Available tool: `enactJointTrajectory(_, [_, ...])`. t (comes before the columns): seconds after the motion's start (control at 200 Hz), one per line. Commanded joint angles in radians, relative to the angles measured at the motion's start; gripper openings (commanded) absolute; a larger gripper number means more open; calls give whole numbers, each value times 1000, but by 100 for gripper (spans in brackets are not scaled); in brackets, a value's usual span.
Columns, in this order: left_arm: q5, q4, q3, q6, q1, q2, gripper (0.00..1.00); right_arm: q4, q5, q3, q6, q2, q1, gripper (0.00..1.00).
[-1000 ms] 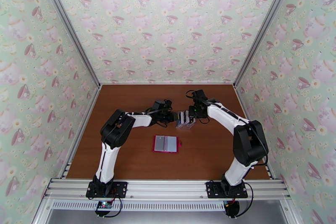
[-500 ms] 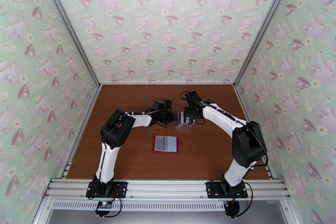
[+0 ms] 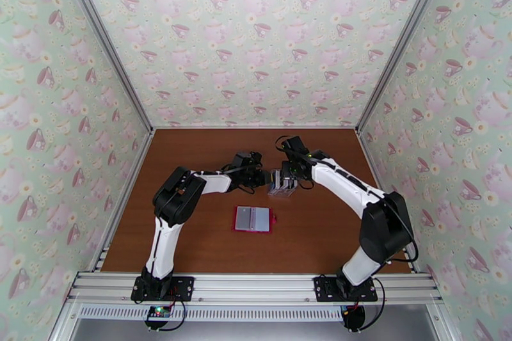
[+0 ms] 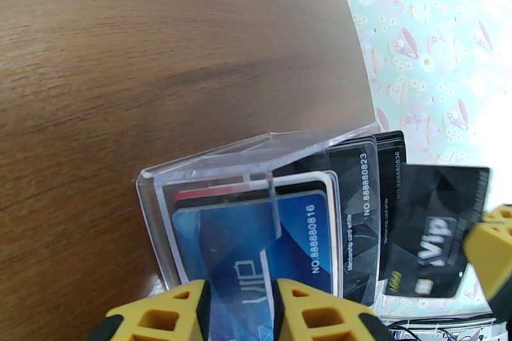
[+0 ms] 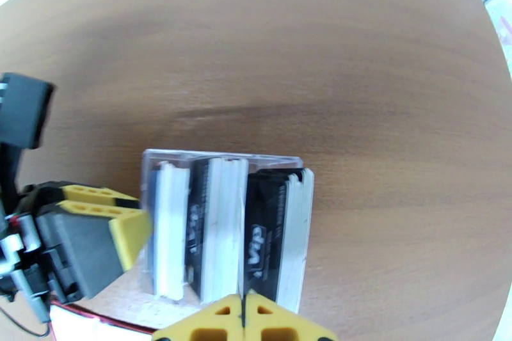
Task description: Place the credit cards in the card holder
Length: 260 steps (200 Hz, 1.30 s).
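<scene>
Credit cards, thin plastic rectangles in blue, white and black (image 5: 217, 227), stand on edge in a clear plastic rack (image 3: 281, 187) at the middle of the brown wooden table (image 3: 205, 144). One black card marked VIP (image 4: 435, 233) sits raised at the rack's right end, pinched by its top edge in the fully closed right gripper (image 5: 243, 322). The left gripper (image 4: 237, 294) has its jaws partly apart, its fingertips resting against the outside of the rack's left end. The card holder, a small red folding wallet (image 3: 253, 219), lies open and flat with its pale inside up. It is on the near side of the rack and slightly left, well apart from both grippers. Its long axis runs left to right. The right gripper, which has the card, needs to go toward the near edge and a little left. The card hangs upright while the pockets lie flat, so I judge it needs tilting to slide in.
</scene>
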Motion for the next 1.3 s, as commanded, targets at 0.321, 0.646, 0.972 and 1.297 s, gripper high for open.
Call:
enactJointTrajectory(0.321, [-86,-197,-33,40,-1,-62,31,-90,233,1,118,-81,162,0])
enactJointTrajectory(0.646, [-103,-228,-41,58,-4,-143,33,-139,370,-28,192,-109,287,0])
enactJointTrajectory(0.972, [-98,-216,-82,67,-8,-203,33,-227,489,20,272,-33,428,0])
enactJointTrajectory(1.297, [-195,-346,-209,149,-8,-403,34,-64,309,-89,305,-90,476,0])
